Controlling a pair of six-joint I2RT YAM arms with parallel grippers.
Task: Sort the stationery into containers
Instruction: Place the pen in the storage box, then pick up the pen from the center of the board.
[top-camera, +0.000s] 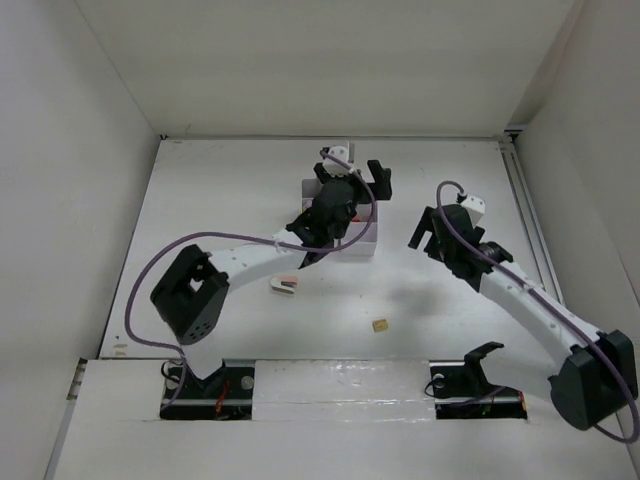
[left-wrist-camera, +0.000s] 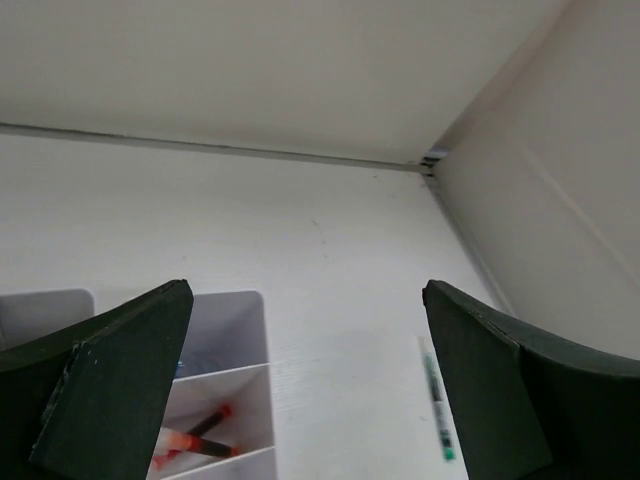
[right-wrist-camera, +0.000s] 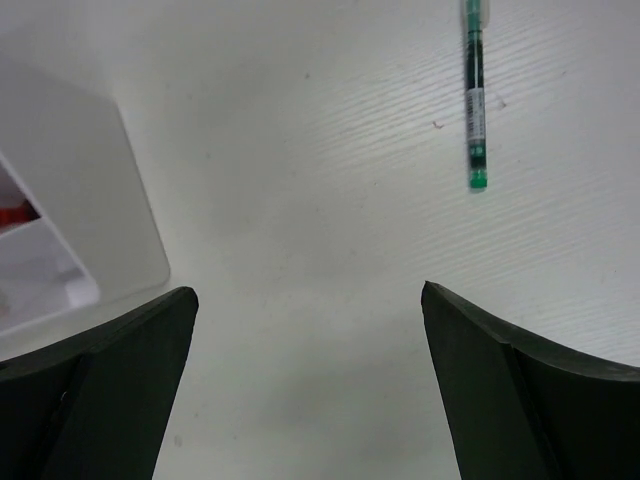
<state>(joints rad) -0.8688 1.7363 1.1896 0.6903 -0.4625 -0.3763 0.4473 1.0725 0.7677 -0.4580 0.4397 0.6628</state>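
Note:
The white containers (top-camera: 366, 240) sit mid-table, mostly covered by my left arm. My left gripper (top-camera: 350, 176) hovers over their far end, open and holding nothing. In the left wrist view two red pens (left-wrist-camera: 196, 436) lie in one compartment of the containers (left-wrist-camera: 246, 330), below the open left gripper (left-wrist-camera: 305, 292). A green pen (left-wrist-camera: 437, 400) lies on the table to the right of the containers. My right gripper (top-camera: 428, 232) is open above bare table; in its own view the right gripper (right-wrist-camera: 308, 295) has the green pen (right-wrist-camera: 476, 100) ahead and a corner of the containers (right-wrist-camera: 100, 200) to the left.
A white-pink stapler (top-camera: 284, 286) lies on the table under the left forearm. A tan eraser cube (top-camera: 380, 325) rests nearer the front edge. White walls enclose the table at the back and on both sides.

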